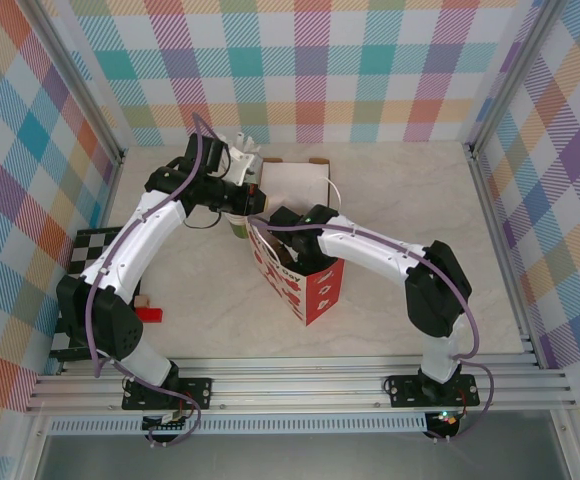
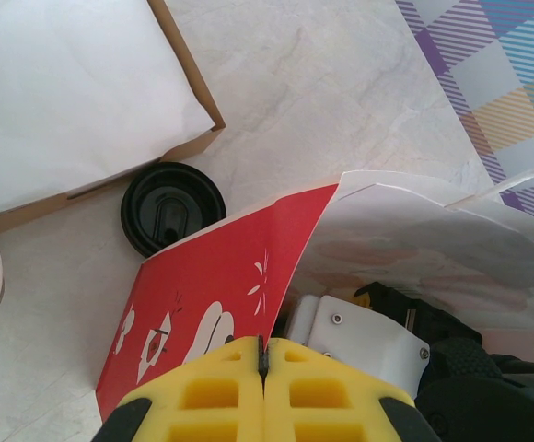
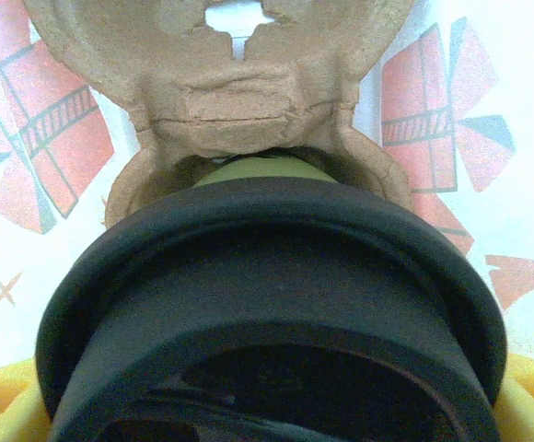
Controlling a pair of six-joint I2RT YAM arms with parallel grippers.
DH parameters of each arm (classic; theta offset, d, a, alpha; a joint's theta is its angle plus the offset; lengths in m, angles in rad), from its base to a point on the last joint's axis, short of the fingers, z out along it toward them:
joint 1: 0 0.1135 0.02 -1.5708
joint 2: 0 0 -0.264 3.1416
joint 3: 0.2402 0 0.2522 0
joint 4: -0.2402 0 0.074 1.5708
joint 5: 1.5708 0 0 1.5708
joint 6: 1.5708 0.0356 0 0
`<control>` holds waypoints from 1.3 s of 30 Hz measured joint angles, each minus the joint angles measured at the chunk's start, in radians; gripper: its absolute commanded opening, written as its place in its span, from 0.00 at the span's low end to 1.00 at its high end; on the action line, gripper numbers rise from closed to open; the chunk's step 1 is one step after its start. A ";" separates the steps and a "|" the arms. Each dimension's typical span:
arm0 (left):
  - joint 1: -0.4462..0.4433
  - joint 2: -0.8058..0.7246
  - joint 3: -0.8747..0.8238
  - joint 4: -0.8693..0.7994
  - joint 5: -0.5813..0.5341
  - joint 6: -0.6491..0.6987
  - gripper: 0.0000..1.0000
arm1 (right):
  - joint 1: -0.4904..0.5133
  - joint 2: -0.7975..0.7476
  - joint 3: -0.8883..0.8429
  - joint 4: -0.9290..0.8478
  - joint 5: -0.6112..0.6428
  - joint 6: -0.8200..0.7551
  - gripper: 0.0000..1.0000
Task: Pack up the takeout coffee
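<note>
- Coffee: takeout coffee (image 3: 276, 295) (small green paper cup, round black plastic lid) down inside tall red-and-white printed paper bag (image 1: 317, 288), lid end toward the wrist camera, green body running away from it.
- Gripped by right gripper (image 3: 267, 419), yellow pads spread wide round the lid's flanks, one at each lower corner of that view.
- Key relation: moulded brown pulp carrier (image 3: 235, 92) straight beyond the cup's base, along its long axis, with a rounded socket wall close round the green body (seated or just short of bottom, impossible to tell).
- Left gripper (image 2: 263, 368) pressed shut on the bag's red rim, pinching the wall at the mouth, probably to hold it wide for the other arm.
- Judged next: push on along that axis, no sideways drift, then release.
</note>
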 measured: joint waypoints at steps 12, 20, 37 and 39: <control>0.000 0.000 0.000 0.000 0.002 0.000 0.00 | 0.000 -0.002 -0.023 0.013 -0.007 0.000 0.22; 0.000 0.002 0.000 0.000 0.003 0.000 0.00 | 0.000 -0.003 -0.036 0.027 -0.012 0.000 0.22; 0.000 0.006 0.000 0.000 0.019 0.000 0.00 | -0.002 -0.002 -0.045 0.037 -0.026 0.000 0.22; 0.000 0.006 0.000 0.000 0.019 0.000 0.00 | -0.002 -0.002 -0.044 0.037 -0.027 0.000 0.22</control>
